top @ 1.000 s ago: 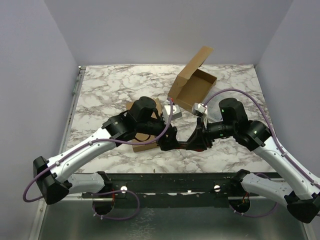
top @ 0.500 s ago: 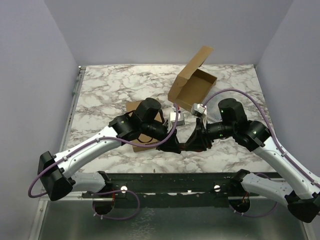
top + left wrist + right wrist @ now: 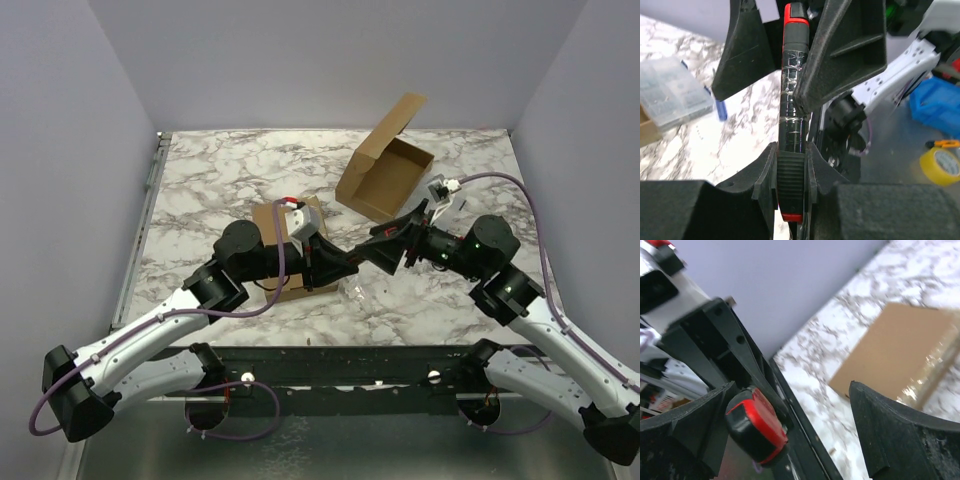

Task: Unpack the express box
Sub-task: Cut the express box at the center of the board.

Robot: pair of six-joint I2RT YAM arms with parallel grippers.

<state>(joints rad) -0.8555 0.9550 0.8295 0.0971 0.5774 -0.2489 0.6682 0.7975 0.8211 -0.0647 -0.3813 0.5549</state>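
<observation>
**Inspection: express box closed, tool held in left claw**

**Top view.** An open box [image 3: 385, 172] stands at the far right-centre of the marble table [image 3: 220, 180] with its lid flap raised. The part of its floor I can see is bare cardboard. The closed express box [image 3: 290, 290] lies near the centre, partly under my left arm. One clear plastic case [image 3: 355, 290] lies just beside the open box on the right. My left claw [image 3: 340, 264] and my right claw [image 3: 388, 247] meet tip to tip over the near middle of the table, apart from the open box.

**Left wrist view.** My left claw is clamped on one black-and-red tool [image 3: 791, 125], which has clear tape wound round its body. The clear plastic case shows at the left, with nothing in it. One yellow tape roll [image 3: 940, 166] lies off the marble at the lower right.

**Right wrist view.** The fingers of my right claw stand wide apart and grip nothing. The tool's red end sits just beside one of them. The closed express box lies on the table beyond.

**Count.** Two boxes, one case, one tool and one tape roll.
</observation>
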